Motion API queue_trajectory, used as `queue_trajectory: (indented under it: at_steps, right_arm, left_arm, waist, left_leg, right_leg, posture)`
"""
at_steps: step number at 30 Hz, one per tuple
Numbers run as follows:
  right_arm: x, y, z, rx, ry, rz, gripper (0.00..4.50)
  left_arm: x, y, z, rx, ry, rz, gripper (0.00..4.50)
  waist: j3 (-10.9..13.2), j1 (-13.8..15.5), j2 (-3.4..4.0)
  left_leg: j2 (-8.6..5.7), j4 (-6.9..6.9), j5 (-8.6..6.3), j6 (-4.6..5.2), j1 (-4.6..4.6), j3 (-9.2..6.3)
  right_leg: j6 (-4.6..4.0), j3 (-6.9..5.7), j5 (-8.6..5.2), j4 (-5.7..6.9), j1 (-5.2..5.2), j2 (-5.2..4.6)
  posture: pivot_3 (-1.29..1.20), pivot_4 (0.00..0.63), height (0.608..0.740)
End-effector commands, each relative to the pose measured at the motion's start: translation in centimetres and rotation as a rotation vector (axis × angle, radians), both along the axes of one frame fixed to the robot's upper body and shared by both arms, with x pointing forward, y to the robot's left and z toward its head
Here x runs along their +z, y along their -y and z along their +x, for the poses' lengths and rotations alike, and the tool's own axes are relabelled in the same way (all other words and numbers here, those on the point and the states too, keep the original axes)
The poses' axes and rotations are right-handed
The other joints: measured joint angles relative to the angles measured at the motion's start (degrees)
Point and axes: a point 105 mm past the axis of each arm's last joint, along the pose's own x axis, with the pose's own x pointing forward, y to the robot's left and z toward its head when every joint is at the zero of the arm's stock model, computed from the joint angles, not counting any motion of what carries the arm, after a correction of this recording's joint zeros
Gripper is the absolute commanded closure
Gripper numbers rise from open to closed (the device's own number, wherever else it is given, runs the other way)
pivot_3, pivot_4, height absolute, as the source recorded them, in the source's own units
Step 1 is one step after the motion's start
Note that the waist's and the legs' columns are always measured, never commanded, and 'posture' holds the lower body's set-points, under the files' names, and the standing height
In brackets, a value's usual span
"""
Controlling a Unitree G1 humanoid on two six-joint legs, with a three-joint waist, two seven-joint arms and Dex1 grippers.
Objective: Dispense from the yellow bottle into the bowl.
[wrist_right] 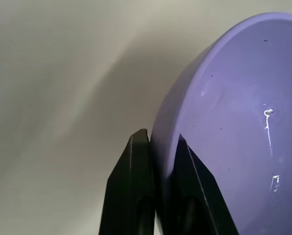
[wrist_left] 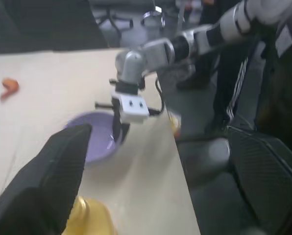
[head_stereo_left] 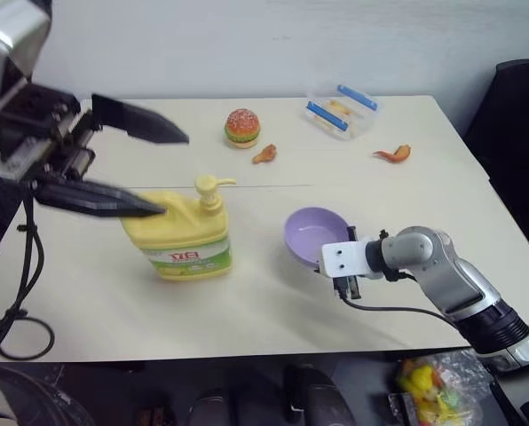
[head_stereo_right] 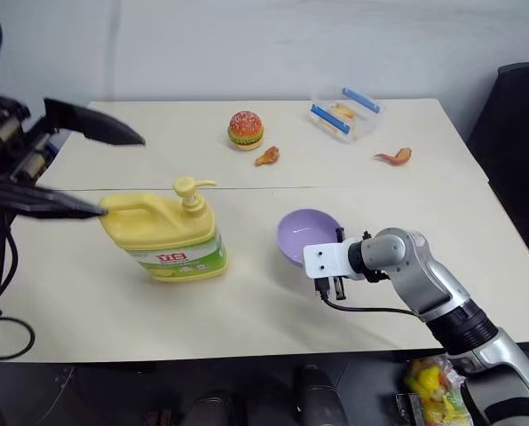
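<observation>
Right wrist view shows the right gripper pinched on the rim of the bowl, one black finger outside the wall and one inside. In the left eye view the bowl sits on the table about midway from front to back, right of centre, with the right gripper at its near-right rim. The left gripper hangs raised at the left with its jaws spread wide, gripping nothing; its lower finger is well above the handle of the yellow bottle. The bottle stands upright, well apart from the bowl. Farther back lie a toy burger, a clear container with blue clips and two small orange pieces.
</observation>
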Motion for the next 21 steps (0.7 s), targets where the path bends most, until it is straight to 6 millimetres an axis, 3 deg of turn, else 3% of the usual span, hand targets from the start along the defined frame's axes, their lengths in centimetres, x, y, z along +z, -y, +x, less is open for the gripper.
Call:
queue_trajectory:
  at_steps: [1, 4, 10, 16, 18, 20, 21]
  right_arm:
    - [-0.1, 1.3, 1.1, -0.044, 0.088, -0.002, 4.50]
    - [-0.8, 1.6, 1.2, -0.057, 0.085, 0.009, 4.50]
    - [-0.8, 1.3, 0.6, -0.056, 0.046, 0.055, 2.58]
    - [3.6, 2.3, -0.7, -0.133, -0.025, 0.230, 0.59]
    - [6.6, 3.1, -1.4, -0.181, -0.071, 0.369, 0.02]
    - [9.4, 3.9, -2.6, -0.204, -0.145, 0.508, 0.02]
    - [11.0, 5.6, -4.0, -0.217, -0.221, 0.546, 0.02]
  left_arm:
    - [-0.4, -0.9, -0.7, -0.024, 0.096, 0.101, 0.03]
    - [0.1, -1.0, -0.8, -0.017, 0.102, 0.070, 0.03]
    - [-0.5, -1.0, -0.5, -0.020, 0.109, 0.088, 0.00]
    - [-1.3, -2.6, -0.1, 0.046, 0.056, 0.112, 0.00]
    - [-1.5, -3.4, 0.0, 0.090, 0.042, 0.115, 0.00]
    - [-1.8, -4.3, 0.0, 0.126, 0.029, 0.124, 0.00]
    - [-1.8, -4.8, 0.1, 0.157, 0.028, 0.120, 0.00]
  waist:
    - [0.00, 0.02, 0.00]
    - [0.01, 0.14, -0.02]
    - [0.01, 0.10, -0.02]
    - [0.01, 0.17, -0.02]
    - [0.01, 0.21, -0.02]
    - [0.01, 0.21, -0.02]
    - [0.02, 0.29, 0.01]
  left_leg:
    - [0.01, -0.02, 0.00, -0.01, 0.00, 0.02]
    - [0.05, -0.01, 0.01, -0.02, -0.13, 0.24]
    - [0.03, -0.01, 0.00, -0.01, -0.10, 0.24]
    - [0.04, 0.00, 0.00, -0.01, -0.09, 0.11]
    - [0.04, 0.00, 0.00, 0.00, -0.08, 0.11]
    - [0.04, -0.01, -0.01, 0.01, -0.08, 0.09]
    - [0.05, -0.01, -0.01, 0.01, -0.08, 0.06]
  right_leg:
    - [-0.03, 0.01, -0.02, 0.01, -0.02, 0.05]
    - [-0.04, -0.03, -0.02, -0.03, -0.09, 0.12]
    - [-0.04, -0.02, -0.02, -0.04, -0.07, 0.08]
    - [-0.03, 0.00, -0.01, -0.01, -0.07, 0.09]
    - [-0.03, -0.03, -0.01, -0.02, -0.04, 0.09]
    - [-0.03, -0.02, -0.01, -0.01, -0.06, 0.09]
    - [-0.03, -0.03, -0.01, -0.02, -0.06, 0.09]
  posture:
    - [0.00, 0.150, 0.740]
    - [0.00, 0.150, 0.740]
    - [0.00, 0.150, 0.740]
    - [0.00, 0.150, 0.740]
    - [0.00, 0.150, 0.740]
    - [0.00, 0.150, 0.740]
    - [0.00, 0.150, 0.740]
